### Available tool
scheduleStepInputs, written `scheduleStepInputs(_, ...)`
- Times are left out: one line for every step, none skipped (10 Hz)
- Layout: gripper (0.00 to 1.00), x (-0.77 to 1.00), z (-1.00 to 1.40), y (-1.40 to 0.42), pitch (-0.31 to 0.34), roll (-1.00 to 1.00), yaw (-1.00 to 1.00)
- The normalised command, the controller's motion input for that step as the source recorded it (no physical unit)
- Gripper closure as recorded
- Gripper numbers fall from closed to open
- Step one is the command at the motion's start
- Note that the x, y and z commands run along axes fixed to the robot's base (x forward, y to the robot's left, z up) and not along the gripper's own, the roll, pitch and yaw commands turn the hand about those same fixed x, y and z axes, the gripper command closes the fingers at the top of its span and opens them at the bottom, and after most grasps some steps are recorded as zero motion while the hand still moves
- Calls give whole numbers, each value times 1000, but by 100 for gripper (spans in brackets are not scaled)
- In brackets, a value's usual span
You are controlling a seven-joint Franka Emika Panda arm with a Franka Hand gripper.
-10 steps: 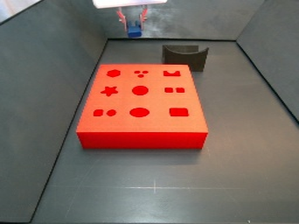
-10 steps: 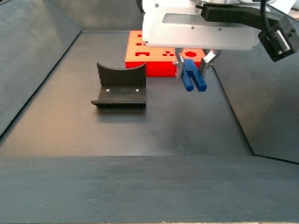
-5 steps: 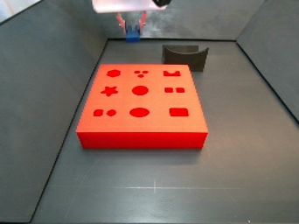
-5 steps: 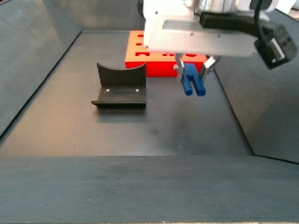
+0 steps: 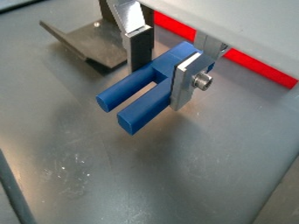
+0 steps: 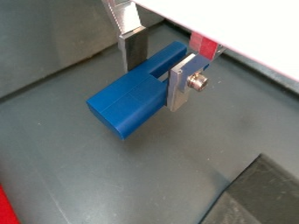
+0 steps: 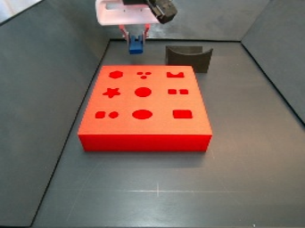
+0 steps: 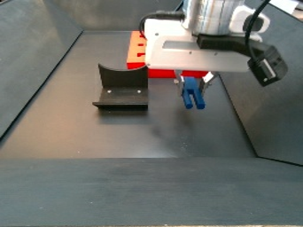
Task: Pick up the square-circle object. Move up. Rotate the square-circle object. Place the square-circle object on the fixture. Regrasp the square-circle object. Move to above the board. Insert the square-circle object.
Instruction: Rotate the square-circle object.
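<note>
Above the dark floor I see the gripper (image 8: 190, 84) clamped on the square-circle object (image 8: 190, 92), prongs pointing sideways, clear of the floor, just beside the board (image 8: 144, 51), fixture (image 8: 120, 89) to its left.

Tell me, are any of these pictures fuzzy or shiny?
In a wrist view, the small blue two-pronged plastic block, held in the gripper jaws, looks sharp. The grey floor shows pale glare. In a side view, the flat red-orange board glows brightly, its edges soft.
</note>
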Motion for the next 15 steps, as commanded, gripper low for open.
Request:
scheduleStepInputs(100,38,-700,11,-101,-141,14)
scheduleStepInputs(100,36,-602,13,-112,-156,13)
scheduleStepInputs(100,35,-558,14,-114,-163,11)
scheduleStepInputs(100,34,-478,19,-124,-171,4)
scheduleStepInputs(100,30,-427,22,-128,-176,1)
scheduleStepInputs(100,30,-360,24,-133,-183,-5)
scheduleStepInputs(100,27,-326,25,-142,-184,-5)
scheduleStepInputs(100,21,-272,23,-158,-186,-4)
scheduleStepInputs(100,18,-232,19,-168,-189,-4)
scheduleStepInputs(100,15,-183,19,-171,-195,-3)
scheduleStepInputs(100,17,-160,22,-169,-200,-2)
scheduleStepInputs(100,19,-103,25,-167,-209,-5)
scheduleStepInputs(0,0,0,0,0,0,0)
scheduleStepInputs(0,0,1000,0,0,0,0)
scheduleStepInputs(0,-10,1000,0,16,0,-1)
